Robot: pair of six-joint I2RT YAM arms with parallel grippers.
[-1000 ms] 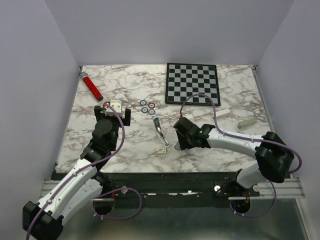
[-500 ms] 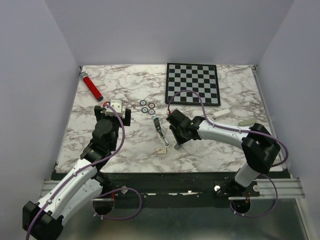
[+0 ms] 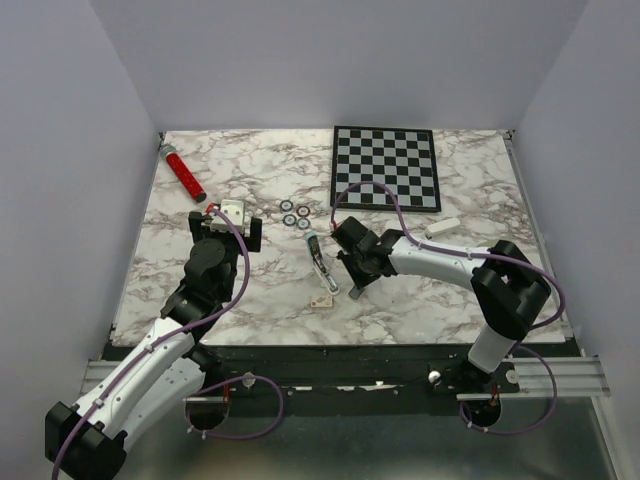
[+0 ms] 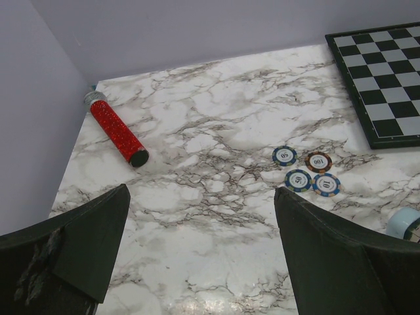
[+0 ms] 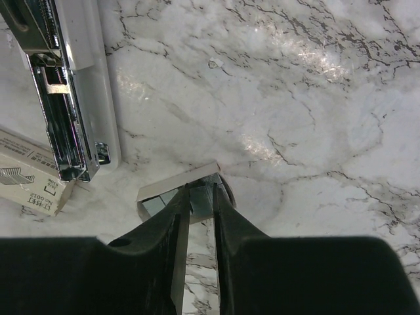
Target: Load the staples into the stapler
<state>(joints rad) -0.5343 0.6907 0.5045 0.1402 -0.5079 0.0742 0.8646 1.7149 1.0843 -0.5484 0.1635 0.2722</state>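
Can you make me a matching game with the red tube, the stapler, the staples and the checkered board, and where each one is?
Things:
1. red tube
2. stapler
3. staples
4. checkered board

Places:
A. just beneath the fingertips of the right gripper
B. far back, by the left wall
C. lying open, metal showing, next to the small cream box
D. far side, to the right of the poker chips

Pairs: 1-B, 2-C, 3-A, 4-D
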